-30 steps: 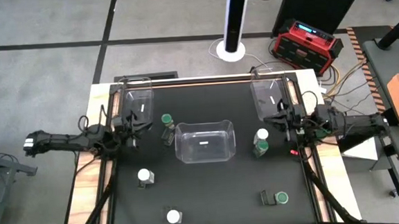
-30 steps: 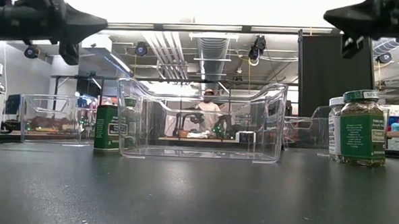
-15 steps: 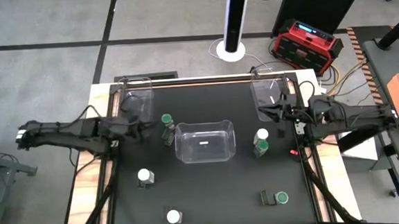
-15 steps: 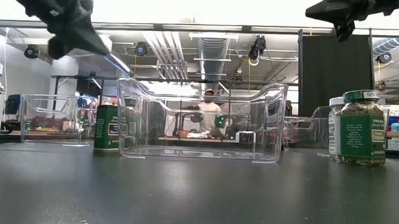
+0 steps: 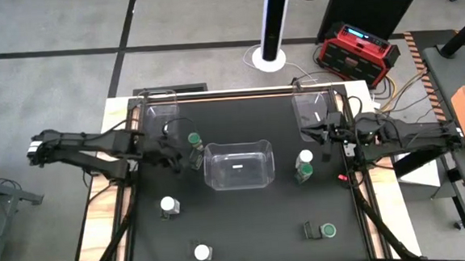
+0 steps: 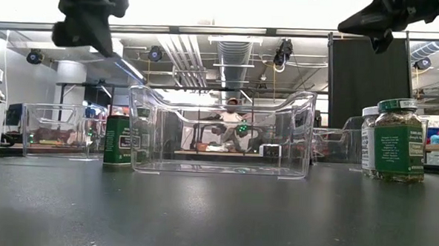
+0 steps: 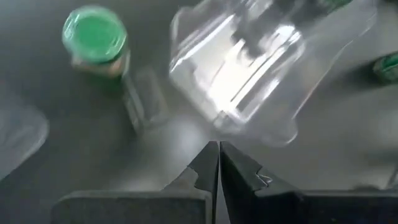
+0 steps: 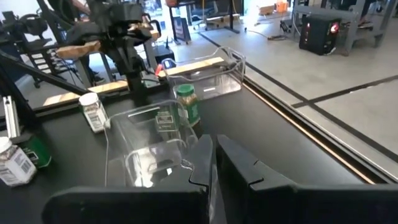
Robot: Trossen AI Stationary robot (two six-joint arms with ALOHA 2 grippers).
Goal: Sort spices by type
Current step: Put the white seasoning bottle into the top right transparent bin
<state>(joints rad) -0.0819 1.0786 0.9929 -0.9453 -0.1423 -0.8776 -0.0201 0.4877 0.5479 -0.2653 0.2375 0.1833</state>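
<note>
Landmark: middle bin (image 5: 239, 166), a clear plastic tub at the centre of the black table (image 5: 246, 227), nothing inside it.
Left gripper (image 5: 172, 154): above the table just left of the middle bin, fingers clenched together on nothing, beside the green-lid jar.
Right gripper (image 5: 328, 133): right of the middle bin, by the right bin, fingers pressed together on nothing, lifted off the table.
Green-lid jar (image 5: 194, 141): upright, touching or just off the middle bin's left far corner; also seen in the left wrist view (image 7: 95, 37).
Jar pair: 1 white-lid jar (image 5: 305, 157) and 1 green-lid jar (image 5: 303, 173), upright, close together, just right of the middle bin.
White-lid jars, near side: 1 (image 5: 168, 205) left of and nearer than the middle bin; 1 (image 5: 202, 251) further toward the table's near edge.
Near jar (image 5: 321, 231): green lid, standing upright, right of and well nearer than the middle bin.
Left bin (image 5: 160, 117): clear, at the far left corner.
Right bin (image 5: 312, 109): clear, at the far right corner.
</note>
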